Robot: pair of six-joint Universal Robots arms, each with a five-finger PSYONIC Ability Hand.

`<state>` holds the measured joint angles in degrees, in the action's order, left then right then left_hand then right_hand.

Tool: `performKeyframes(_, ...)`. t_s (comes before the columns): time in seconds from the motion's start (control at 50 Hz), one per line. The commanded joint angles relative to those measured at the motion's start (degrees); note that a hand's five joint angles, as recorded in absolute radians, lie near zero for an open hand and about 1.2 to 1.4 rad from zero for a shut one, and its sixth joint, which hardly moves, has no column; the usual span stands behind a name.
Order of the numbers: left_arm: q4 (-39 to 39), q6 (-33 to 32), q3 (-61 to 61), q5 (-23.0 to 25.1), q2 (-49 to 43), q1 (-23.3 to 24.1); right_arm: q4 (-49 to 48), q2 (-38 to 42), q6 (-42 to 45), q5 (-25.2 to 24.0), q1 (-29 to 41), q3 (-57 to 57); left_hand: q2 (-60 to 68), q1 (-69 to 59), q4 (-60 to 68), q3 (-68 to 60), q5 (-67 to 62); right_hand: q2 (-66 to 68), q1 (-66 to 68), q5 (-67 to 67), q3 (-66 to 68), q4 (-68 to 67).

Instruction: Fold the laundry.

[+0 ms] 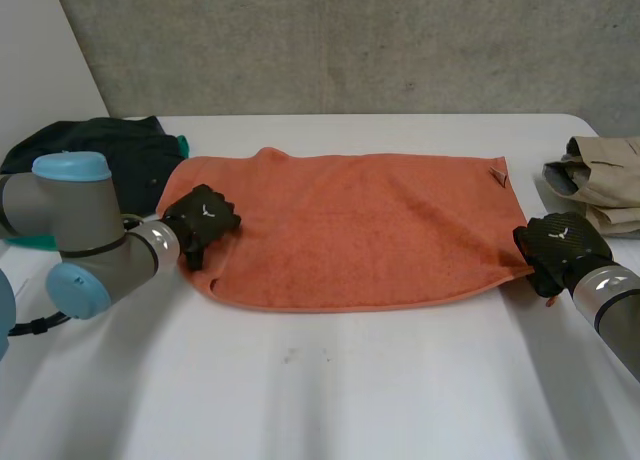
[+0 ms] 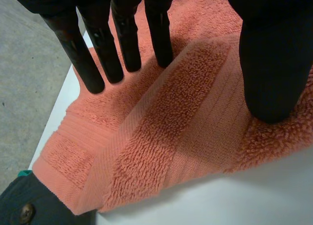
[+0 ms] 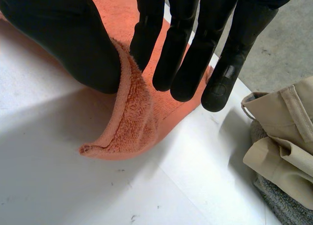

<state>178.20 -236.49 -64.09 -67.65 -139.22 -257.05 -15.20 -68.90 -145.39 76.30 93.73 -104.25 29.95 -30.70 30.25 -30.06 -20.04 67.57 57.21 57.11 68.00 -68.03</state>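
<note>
White worktop (image 1: 330,400) before you: your right hand (image 1: 560,242) is pinching the orange towel (image 1: 360,230) at its near right corner; your left hand (image 1: 203,218) is resting straight-fingered on its left edge. Dark clothes (image 1: 110,150) and beige clothes (image 1: 605,180) are flanking it.

On the head camera, my right hand (image 1: 562,248) covers the 4 o'clock corner of the orange terry towel (image 1: 360,230). My left hand (image 1: 203,220) hides a stretch of its 9 o'clock edge. The folded beige cloth garment (image 1: 605,180) at 3 o'clock runs off the frame. The left arm (image 1: 85,220) blocks part of the dark crumpled garment (image 1: 120,145) at 10 o'clock. The small tag (image 1: 497,174) at the towel's 2 o'clock corner is too small for me to read.
</note>
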Motion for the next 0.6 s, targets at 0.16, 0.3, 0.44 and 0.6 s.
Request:
performKeyframes(0.16, -1.01, 0.68, -0.95, -1.95, 1.31, 1.11, 0.0, 0.0, 0.29, -0.01, -0.04, 0.01, 41.83, -41.08, 41.53, -41.72, -41.74, 12.43, 22.79, 12.89, 12.0, -11.97)
performKeyframes(0.3, -1.01, 0.76, -4.37, -2.31, 3.86, 1.29, 0.0, 0.0, 0.37, 0.08, -0.04, 0.01, 41.32, -40.57, 41.03, -41.21, -41.24, 12.43, 22.79, 12.89, 12.0, -11.97)
performKeyframes(0.44, -1.1, 0.76, -10.08, -2.92, 8.07, 0.85, 1.14, -0.18, 1.86, 0.34, -0.13, 0.19, 47.7, -46.95, 47.4, -47.59, -47.61, 12.43, 22.79, 12.89, 12.0, -11.97)
performKeyframes(0.6, -1.19, 1.12, -27.3, -5.21, 24.06, -3.01, 13.94, -6.58, 13.78, 0.43, -0.31, 0.8, 50.05, -49.3, 49.75, -49.94, -49.96, 12.43, 22.79, 12.89, 12.0, -11.97)
